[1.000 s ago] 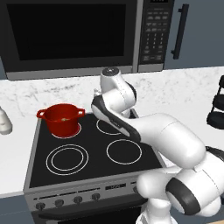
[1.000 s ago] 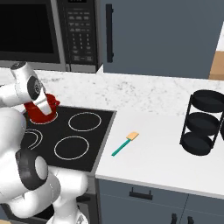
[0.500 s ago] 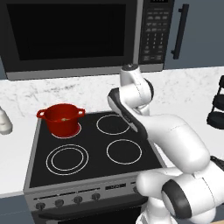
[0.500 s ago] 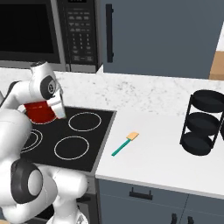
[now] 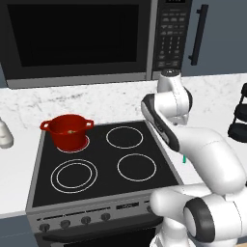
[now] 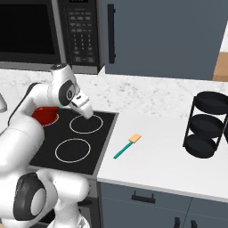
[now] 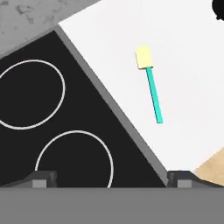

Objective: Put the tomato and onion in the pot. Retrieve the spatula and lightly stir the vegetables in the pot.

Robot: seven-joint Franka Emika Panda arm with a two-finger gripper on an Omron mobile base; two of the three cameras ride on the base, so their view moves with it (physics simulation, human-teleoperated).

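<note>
The gripper (image 6: 87, 113) hung near the stove's (image 6: 102, 147) right edge, its jaws spread wide with nothing between them. In the hand view the two fingertips (image 7: 41, 178) stood far apart at the bottom, above the stove's right edge.

The spatula (image 6: 127, 146) lay flat on the white counter (image 6: 160, 156), just beside the stove's right edge and apart from it, its yellow head toward the back wall and its teal handle toward the counter's front edge. The pot (image 5: 67, 130) sat on the back left burner, with something small inside that could not be made out. A black tiered rack (image 6: 206, 124) stood near the counter's right end.
</note>
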